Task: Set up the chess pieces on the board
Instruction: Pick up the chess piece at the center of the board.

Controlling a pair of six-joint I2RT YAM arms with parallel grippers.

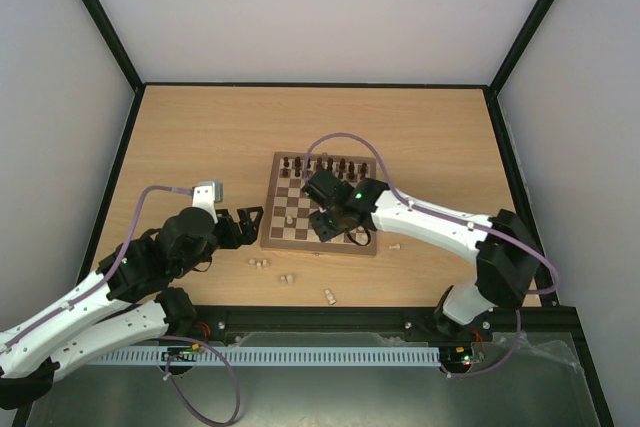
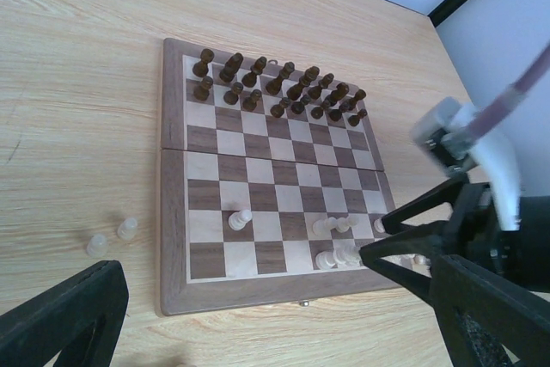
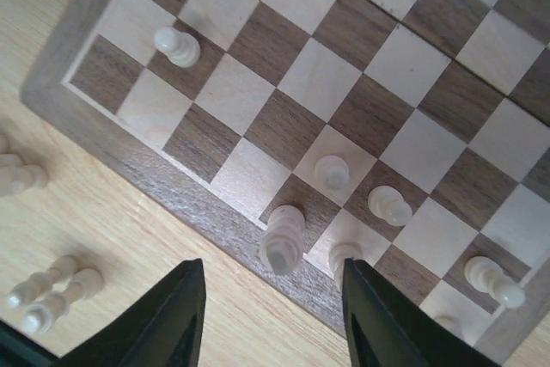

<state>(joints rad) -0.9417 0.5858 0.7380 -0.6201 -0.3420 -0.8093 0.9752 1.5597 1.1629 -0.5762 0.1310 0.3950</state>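
Observation:
The board point(image 1: 318, 248) lies in the middle of the table. Dark chess pieces point(image 2: 275, 83) fill its two far rows. Several pale chess pieces point(image 2: 335, 242) stand at its near right corner, and one pale pawn point(image 3: 176, 46) stands alone further left. My right gripper point(image 3: 271, 298) hovers over the near border with its jaws apart. A tall pale piece point(image 3: 284, 238) stands on a dark square of the nearest row between them, touching neither finger. My left gripper point(image 1: 245, 225) is wide open left of the board, holding nothing.
Loose pale pieces lie on the table near the board's front: a pair point(image 1: 260, 263), another pair, one point(image 1: 329, 296) and one point(image 1: 394, 246) by the right corner. Black frame rails edge the table.

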